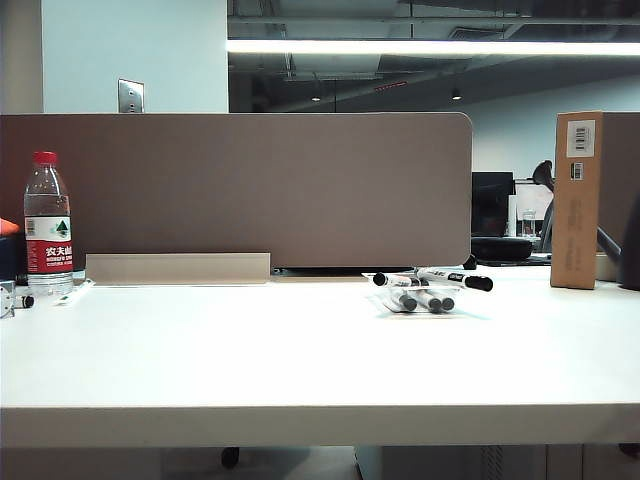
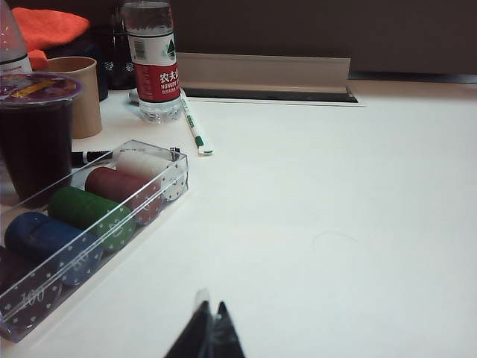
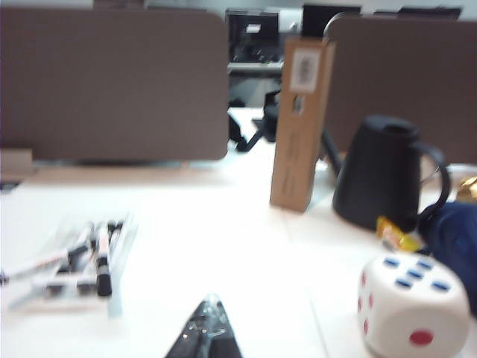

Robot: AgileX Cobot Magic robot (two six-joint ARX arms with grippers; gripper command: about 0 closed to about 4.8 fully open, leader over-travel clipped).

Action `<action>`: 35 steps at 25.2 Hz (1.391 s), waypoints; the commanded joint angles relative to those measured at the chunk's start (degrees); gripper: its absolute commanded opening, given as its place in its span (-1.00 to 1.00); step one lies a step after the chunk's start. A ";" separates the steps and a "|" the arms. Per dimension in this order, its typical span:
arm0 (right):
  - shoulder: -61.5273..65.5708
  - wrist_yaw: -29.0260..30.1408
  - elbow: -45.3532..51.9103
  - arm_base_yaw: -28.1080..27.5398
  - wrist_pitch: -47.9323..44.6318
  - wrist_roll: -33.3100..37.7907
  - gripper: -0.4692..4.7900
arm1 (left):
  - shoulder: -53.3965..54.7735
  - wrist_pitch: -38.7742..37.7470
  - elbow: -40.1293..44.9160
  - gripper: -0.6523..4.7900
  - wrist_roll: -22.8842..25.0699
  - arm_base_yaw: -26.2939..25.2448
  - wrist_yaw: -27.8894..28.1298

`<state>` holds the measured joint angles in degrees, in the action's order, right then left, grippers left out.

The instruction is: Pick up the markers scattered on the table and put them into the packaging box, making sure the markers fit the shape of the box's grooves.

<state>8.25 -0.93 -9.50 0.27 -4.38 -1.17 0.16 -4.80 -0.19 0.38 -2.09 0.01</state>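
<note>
Several markers (image 1: 432, 298) with white barrels and grey ends lie side by side in the clear packaging box (image 1: 388, 306) on the white table (image 1: 300, 360), right of centre. Two more markers (image 1: 456, 278) lie loosely across the top. The right wrist view shows the same markers (image 3: 100, 257) in the packaging box (image 3: 125, 237), with one marker (image 3: 41, 265) sticking out sideways. My right gripper (image 3: 212, 302) is shut and empty, well above the table, short of the box and beside it. My left gripper (image 2: 212, 309) is shut and empty over bare table. Neither gripper shows in the exterior view.
A water bottle (image 1: 47, 225) stands at the far left and a tall cardboard box (image 1: 577, 200) at the far right. Near the left gripper are a clear case of poker chips (image 2: 89, 224), a sealed dark drink cup (image 2: 33, 134), a green-printed pen (image 2: 194, 127) and a black-capped pen (image 2: 93, 156). A black kettle (image 3: 384, 175) and a large die (image 3: 410, 306) sit by the right gripper.
</note>
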 commanded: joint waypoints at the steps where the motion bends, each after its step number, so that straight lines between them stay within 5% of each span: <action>1: -1.18 1.09 4.24 -1.27 -2.34 0.07 -0.82 | -0.02 0.61 -0.24 -0.78 -0.20 -0.02 -0.24; 35: -8.37 2.38 9.42 -1.09 2.49 0.02 -0.82 | -0.02 0.59 -0.24 -0.78 -0.20 -0.02 -0.24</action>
<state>0.10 1.30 -0.36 -0.78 -1.06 -1.17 0.16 -4.95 -0.19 0.36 -2.09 0.01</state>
